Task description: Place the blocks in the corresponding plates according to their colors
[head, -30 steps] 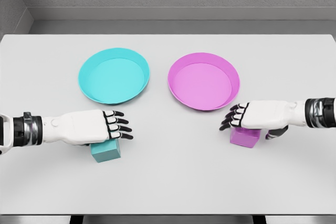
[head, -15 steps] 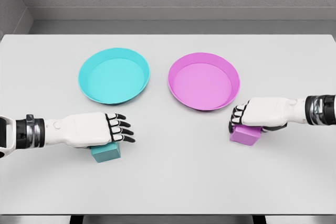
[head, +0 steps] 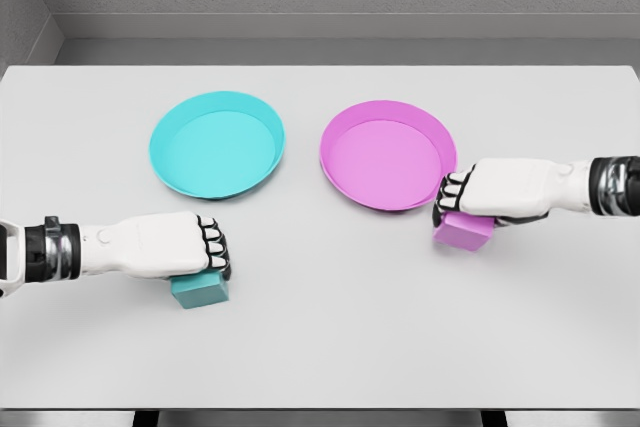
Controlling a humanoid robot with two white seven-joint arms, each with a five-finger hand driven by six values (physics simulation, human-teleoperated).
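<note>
Start at the left edge of the table [head: 320, 347], where the left arm enters. The left hand [head: 185, 245] is curled down over the teal block [head: 200, 290], which sits on the table toward the front-left, nearer you than the teal plate [head: 217, 144]. The fingers [head: 213, 247] wrap over the block's top and far side; judge this as a closed grasp on the block. Before lifting, confirm the thumb side is seated, because it is hidden beneath the palm. Raise the block straight up high enough to clear the plate rim, carry it away from you over the teal plate's centre, then lower and release.

Both plates lie side by side across the middle of the table, the pink plate [head: 388, 155] to the right of the teal one, and neither holds a block.

At the right side, the right hand [head: 495, 195] is clamped on the pink block [head: 461, 231], fingers [head: 452, 197] folded over its top. The block is held in the air just beside the pink plate's front-right rim. Finish the lift first, then move left; a sideways drag would likely knock the rim.
</note>
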